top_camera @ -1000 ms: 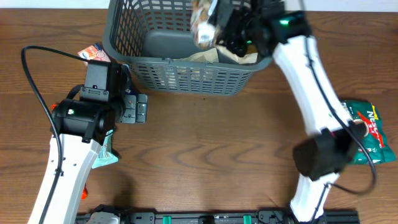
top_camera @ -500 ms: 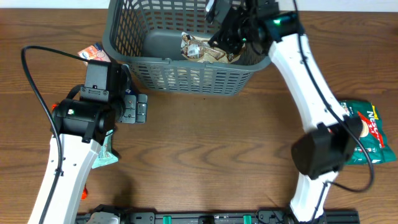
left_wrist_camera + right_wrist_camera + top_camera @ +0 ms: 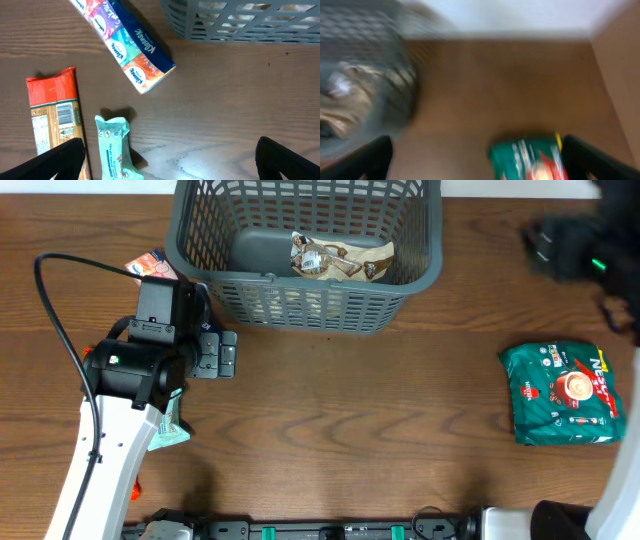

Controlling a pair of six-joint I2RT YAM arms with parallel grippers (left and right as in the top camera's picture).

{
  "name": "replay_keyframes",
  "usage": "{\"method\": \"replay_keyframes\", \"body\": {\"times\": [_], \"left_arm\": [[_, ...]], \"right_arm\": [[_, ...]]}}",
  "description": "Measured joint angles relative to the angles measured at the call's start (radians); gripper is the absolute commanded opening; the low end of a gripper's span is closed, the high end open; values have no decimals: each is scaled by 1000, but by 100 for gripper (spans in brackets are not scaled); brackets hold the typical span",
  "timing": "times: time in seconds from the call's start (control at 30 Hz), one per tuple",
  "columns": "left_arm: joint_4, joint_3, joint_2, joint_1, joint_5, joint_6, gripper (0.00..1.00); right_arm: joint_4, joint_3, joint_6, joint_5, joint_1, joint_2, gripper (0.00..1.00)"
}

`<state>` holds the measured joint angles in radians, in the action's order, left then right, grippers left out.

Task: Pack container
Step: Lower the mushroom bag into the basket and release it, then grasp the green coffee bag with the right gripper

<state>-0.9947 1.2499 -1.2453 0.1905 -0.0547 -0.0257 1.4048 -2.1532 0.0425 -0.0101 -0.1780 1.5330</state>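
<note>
**Basket** (image 3: 300,305): dark grey, slatted sides, top centre of the overhead view, upright on the table (image 3: 350,440).

**Packed, 1 item:** tan pack (image 3: 335,258), crinkled, lying on the basket floor toward its right half. Its print is too small to read.

**Still outside, 4 items seen:**
- Green bag (image 3: 565,392), flat at the right edge, well apart from the basket. It carries a red cup emblem and large white lettering on a red band; the text is not legible.
- Tissue pack (image 3: 127,45), multicoloured, just beside the basket's lower left corner. "Kleenex" reads on its dark blue band.
- Red pack (image 3: 55,125), left edge of the left wrist view. A barcode shows; the text is unreadable.
- Mint pack (image 3: 114,147), just right of the red pack. Its print is illegible.

**Progress:** judged early, with one item in and most left to do.

**Left gripper** (image 3: 170,162): fingers spread wide, holding nothing, poised over the mint and red packs.

**Right gripper** (image 3: 480,165): motion-blurred, upper right of the overhead view, fingers apart and empty, with the green bag below it.
</note>
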Motion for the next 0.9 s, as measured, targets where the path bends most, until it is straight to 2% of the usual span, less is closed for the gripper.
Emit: {"method": "replay_keyframes", "body": {"times": [0.1,0.23,0.47,0.57,0.73,0.9], "left_arm": [[0,0,0,0,0,0,99],[1,0,0,0,0,0,99],[1,0,0,0,0,0,99],[3,0,0,0,0,0,99],[11,0,0,0,0,0,99],[15,0,0,0,0,0,99]], "right_arm": [[158,9,-56,19,-94,13,99],[269,56,-92,45,-133,15,99],[281,327,-104,53,-133,-37,99],[245,482,-91,54,-133,-86,99],[64,716,-17,56,-134,-170,99],[-80,905,60,90,-161,-161,99]]}}
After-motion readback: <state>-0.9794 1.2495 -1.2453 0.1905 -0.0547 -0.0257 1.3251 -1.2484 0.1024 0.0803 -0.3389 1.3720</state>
